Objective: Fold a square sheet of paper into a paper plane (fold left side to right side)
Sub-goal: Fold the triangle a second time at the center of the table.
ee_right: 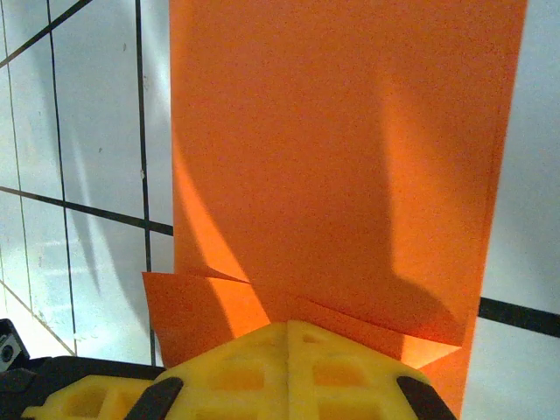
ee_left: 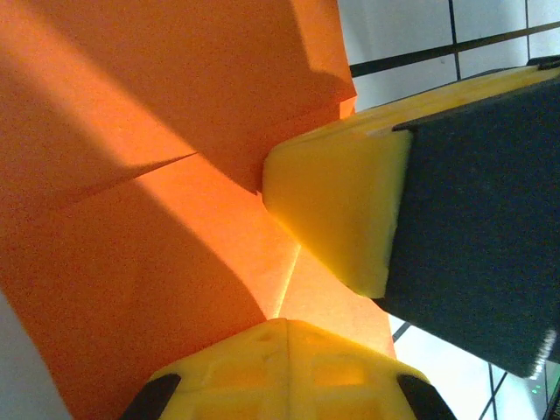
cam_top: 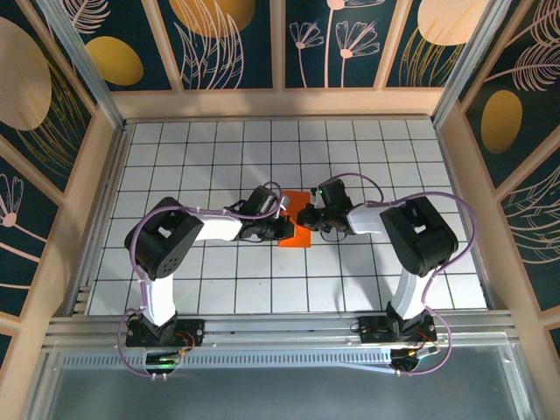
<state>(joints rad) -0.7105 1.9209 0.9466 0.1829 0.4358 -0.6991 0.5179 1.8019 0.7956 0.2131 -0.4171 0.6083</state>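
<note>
Pressing the crease: run both tips along the fold and pin the paper (cam_top: pixel 295 240) so it can't skate on the worktop (cam_top: pixel 219 149). Left claw (cam_top: pixel 282 210) clenched, tip on paper. Right claw (cam_top: pixel 308 213) clenched, tip on the folded edge. Neither seems to pinch it. Paper lies mid-worktop between the 2 arms.

White grid-tiled table (cam_top: pixel 219 149) within dark floral wall panels (cam_top: pixel 210 44)
</note>
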